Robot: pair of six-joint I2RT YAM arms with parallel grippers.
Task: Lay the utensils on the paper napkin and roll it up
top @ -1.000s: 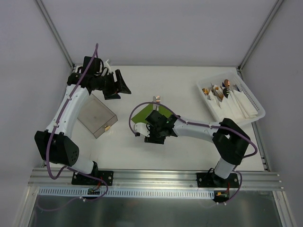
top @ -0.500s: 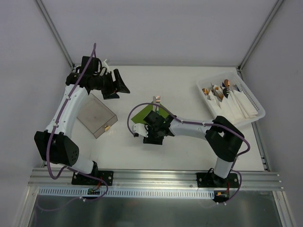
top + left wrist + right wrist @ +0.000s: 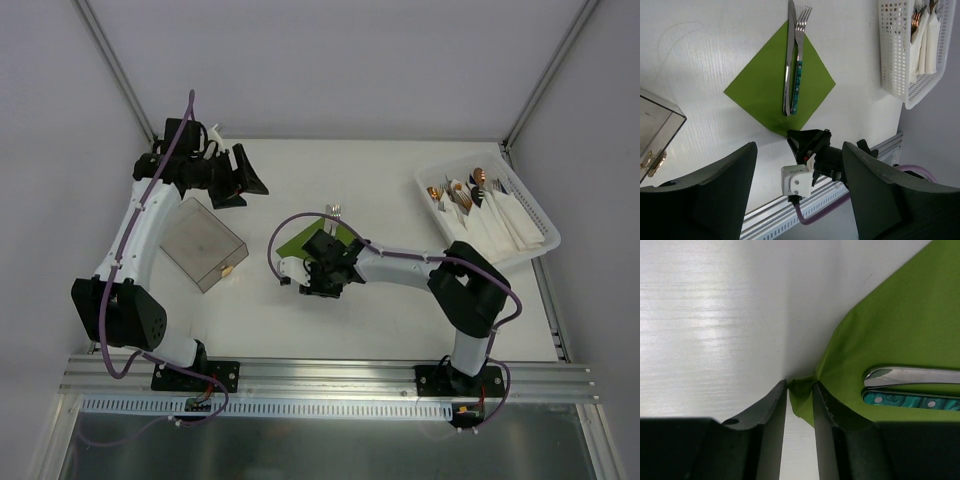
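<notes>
On the table (image 3: 400, 190), the green napkin (image 3: 760, 92) lies flat near the middle, and it is thin. A fast or steep pull on its pinched corner would likely tear it or slip it free. The knife (image 3: 789, 55) and fork (image 3: 800, 45) lie side by side across the napkin, their heads poking past its far corner. If the fold comes over unevenly, they could slide or splay and spoil the roll. The right arm stretches low from the near right edge towards the middle, and the right gripper (image 3: 800, 387) has its fingers closed on the napkin's near corner, crumpling the paper between them. The left gripper (image 3: 243, 178) hangs over the far left corner, fingers spread wide and empty.
</notes>
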